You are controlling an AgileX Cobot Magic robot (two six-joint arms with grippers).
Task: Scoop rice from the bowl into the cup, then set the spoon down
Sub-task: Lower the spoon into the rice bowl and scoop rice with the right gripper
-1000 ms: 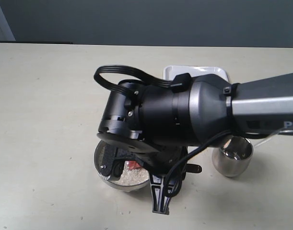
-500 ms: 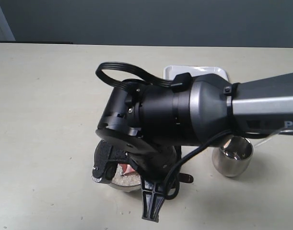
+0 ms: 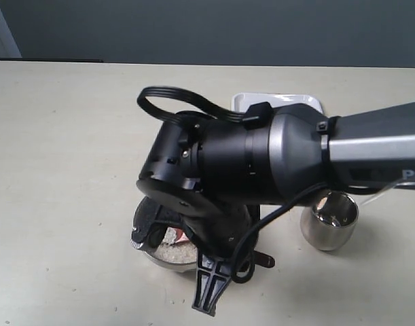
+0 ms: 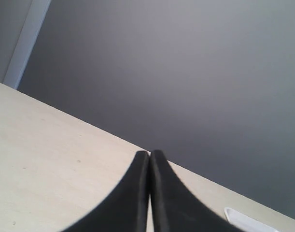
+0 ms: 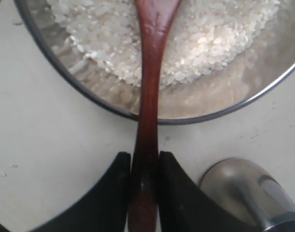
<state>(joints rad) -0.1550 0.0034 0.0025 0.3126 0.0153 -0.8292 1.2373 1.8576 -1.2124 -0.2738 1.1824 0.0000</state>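
The steel bowl (image 5: 89,92) holds white rice (image 5: 200,34). My right gripper (image 5: 145,159) is shut on the thin handle of the dark wooden spoon (image 5: 149,72), just outside the bowl's rim, and the spoon's head lies in the rice. In the exterior view the right arm's black wrist covers most of the bowl (image 3: 159,261), and the spoon's handle end (image 3: 263,258) sticks out to its right. The steel cup (image 3: 329,221) stands upright right of the bowl; the same cup (image 5: 248,193) shows beside the right fingers. My left gripper (image 4: 149,154) is shut with nothing in it, over bare table.
A white tray (image 3: 278,102) lies behind the right arm; a corner of it (image 4: 244,217) shows in the left wrist view. The beige table (image 3: 64,170) runs back to a dark wall.
The right wrist has rolled over the bowl, swinging its lower finger to the left. The spoon's handle end has dropped lower and to the left. Bowl and cup have not moved.
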